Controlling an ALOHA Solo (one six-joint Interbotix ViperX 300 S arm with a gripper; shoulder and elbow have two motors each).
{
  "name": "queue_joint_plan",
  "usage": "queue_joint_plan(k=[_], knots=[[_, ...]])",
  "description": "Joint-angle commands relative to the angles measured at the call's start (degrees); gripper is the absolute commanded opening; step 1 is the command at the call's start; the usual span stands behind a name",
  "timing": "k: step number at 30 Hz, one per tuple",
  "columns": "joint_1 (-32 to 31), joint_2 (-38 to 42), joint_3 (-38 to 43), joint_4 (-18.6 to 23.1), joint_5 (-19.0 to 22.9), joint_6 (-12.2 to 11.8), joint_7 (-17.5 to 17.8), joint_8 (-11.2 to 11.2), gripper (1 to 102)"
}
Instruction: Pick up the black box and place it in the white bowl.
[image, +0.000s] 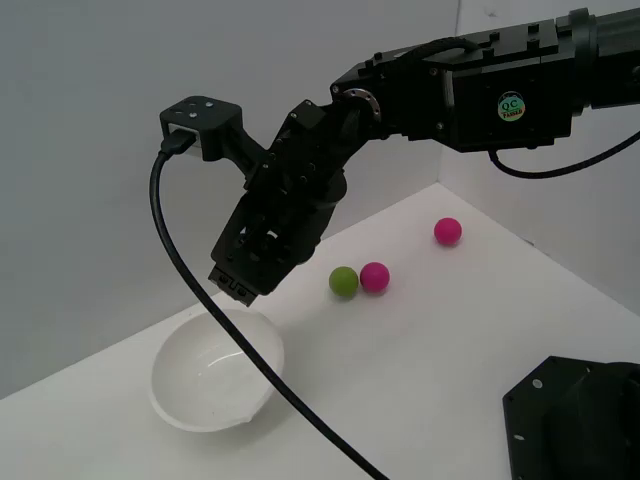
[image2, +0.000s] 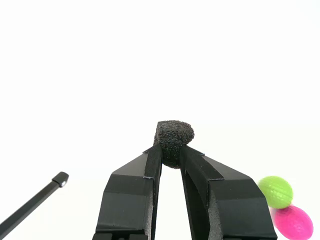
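Observation:
In the wrist view the black box (image2: 173, 137), a small rough matte black cube, is pinched between the two black fingertips of my gripper (image2: 171, 154), which is shut on it. In the exterior view my gripper (image: 240, 285) hangs just above the far rim of the white bowl (image: 216, 372), a deep glossy bowl at the exterior view's left. The box itself is hidden behind the fingers in that view. The bowl's inside looks empty.
A green ball (image: 343, 281) and a pink ball (image: 374, 276) lie touching beyond the bowl, with another pink ball (image: 447, 231) farther back. A black cable (image: 225, 345) droops across the bowl. The arm's black base (image: 575, 420) fills the exterior view's lower right corner.

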Motion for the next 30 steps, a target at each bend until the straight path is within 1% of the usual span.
queue_joint_plan(k=[1, 9, 14, 18, 20, 25, 26, 27, 28, 30], knots=[[-1.41, 0.44, 0.79, -1.41, -1.76, -1.32, -0.53, -0.79, 3], [-3.25, -0.88, -0.44, -1.49, -1.85, -2.20, -1.85, -0.79, 3], [-4.57, -2.11, -1.76, -1.49, -1.85, -2.64, -3.78, -0.79, 3], [-5.10, -3.08, -2.72, -1.41, -1.76, -3.96, -5.36, -0.79, 3], [-5.10, -3.52, -3.08, -1.41, -1.67, -4.57, -5.45, -0.79, 3], [-5.10, -3.96, -3.52, -1.32, -1.67, -4.92, -5.45, -0.79, 4], [-5.10, -3.96, -3.52, -1.41, -1.76, -4.92, -5.36, -0.79, 5], [-5.10, -3.96, -3.60, -1.41, -1.76, -4.92, -5.36, -0.79, 8], [-5.10, -3.96, -3.60, -1.41, -1.67, -4.92, -5.45, -0.79, 14], [-5.10, -4.13, -3.78, -1.41, -1.67, -5.10, -5.36, -0.79, 29]])
